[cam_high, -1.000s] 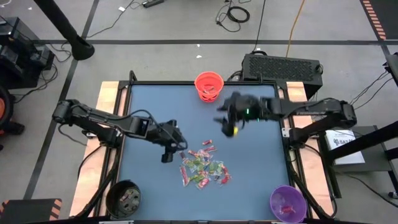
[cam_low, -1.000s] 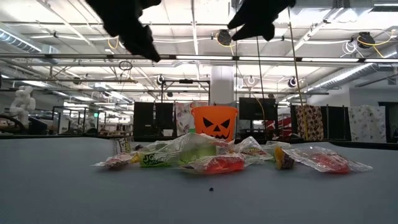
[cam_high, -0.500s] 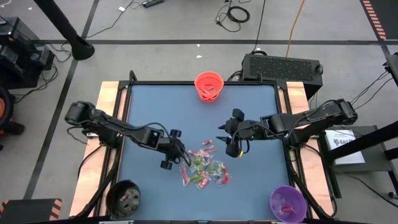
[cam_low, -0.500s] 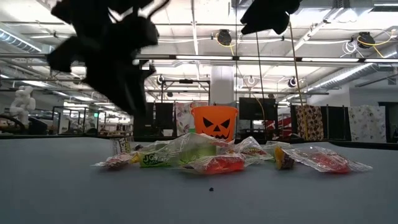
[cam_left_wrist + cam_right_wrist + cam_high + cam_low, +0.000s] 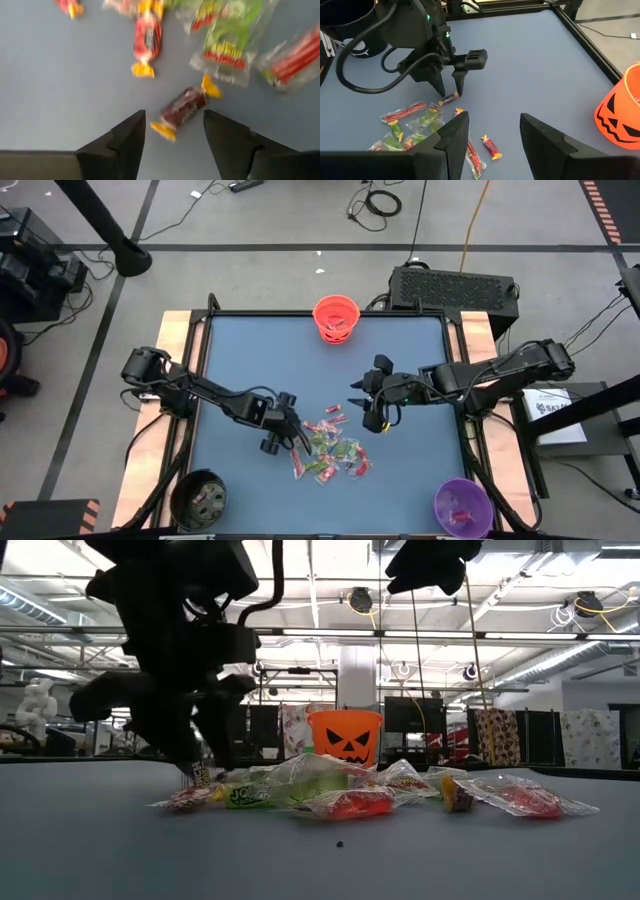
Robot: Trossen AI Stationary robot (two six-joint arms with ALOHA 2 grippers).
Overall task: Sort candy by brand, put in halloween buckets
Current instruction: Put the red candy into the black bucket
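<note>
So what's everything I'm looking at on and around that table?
Table: one, blue-grey top with a dark frame.
Candy pile: many small sweets in red, green and clear wrappers, loose at the table's middle near the front.
Dark red sweet: one, yellow twisted ends, lying between the left claw's fingers.
Orange bucket: one, pumpkin face, middle of the back edge.
Black bucket: one, front left corner, sweets inside.
Purple bucket: one, front right corner, sweets inside.
Black box: one, on the floor behind the table.
Left claw: dark, open, down at the pile's left edge.
Right claw: dark, open, empty, held above the table right of the pile.
</note>
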